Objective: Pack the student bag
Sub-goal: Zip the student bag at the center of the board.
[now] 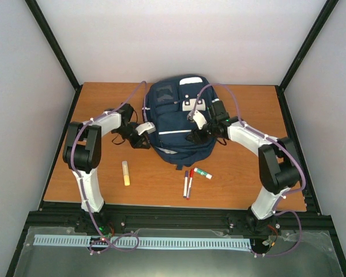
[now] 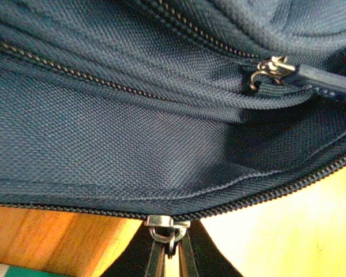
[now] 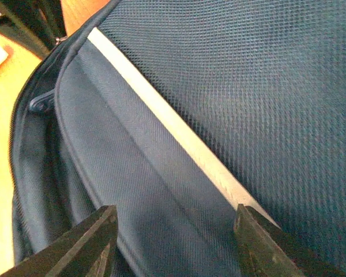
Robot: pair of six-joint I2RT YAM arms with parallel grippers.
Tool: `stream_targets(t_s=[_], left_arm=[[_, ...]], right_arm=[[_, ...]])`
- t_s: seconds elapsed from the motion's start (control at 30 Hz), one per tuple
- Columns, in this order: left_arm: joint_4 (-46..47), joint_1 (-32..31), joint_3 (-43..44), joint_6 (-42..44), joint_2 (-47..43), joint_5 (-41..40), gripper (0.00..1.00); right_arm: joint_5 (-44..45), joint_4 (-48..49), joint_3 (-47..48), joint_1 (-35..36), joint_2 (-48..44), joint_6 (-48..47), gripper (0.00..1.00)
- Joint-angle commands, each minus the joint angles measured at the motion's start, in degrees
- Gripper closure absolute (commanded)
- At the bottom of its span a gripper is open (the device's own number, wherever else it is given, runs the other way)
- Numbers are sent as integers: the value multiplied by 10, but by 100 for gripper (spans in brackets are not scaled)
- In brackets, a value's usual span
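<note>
While the student bag (image 1: 176,118) lies flat at the middle of the table (image 1: 104,104), the left gripper (image 2: 172,241) is pinched tight on its zipper pull (image 2: 164,221) (at the bag's edge); the right gripper (image 3: 176,231) stands half open over the white stripe (image 3: 179,135), holding nothing

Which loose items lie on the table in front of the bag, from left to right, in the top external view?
yellow stick → purple-capped marker → red marker → green-and-white pen
</note>
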Motion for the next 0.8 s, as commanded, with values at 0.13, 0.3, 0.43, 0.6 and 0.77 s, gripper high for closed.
stream_targets(t_s=[0.13,0.3,0.43,0.6,0.77], left_arm=[[-70,-21,-22,-14,-15,-3,99],[-63,-46,-49,-32,-32,2,99],[-54,-68,-71,-44,-45,9,99],[-54,-83,-77,-58,-59,42,99],[-54,-107,-80,-67,-75,54,99]], right_arm=[[43,60,22,31,77,69,52],[56,70,11,38,94,79,55],[61,75,0,48,91,81,56],[68,78,-9,58,88,83,57],[72,83,-5,63,90,87,58]])
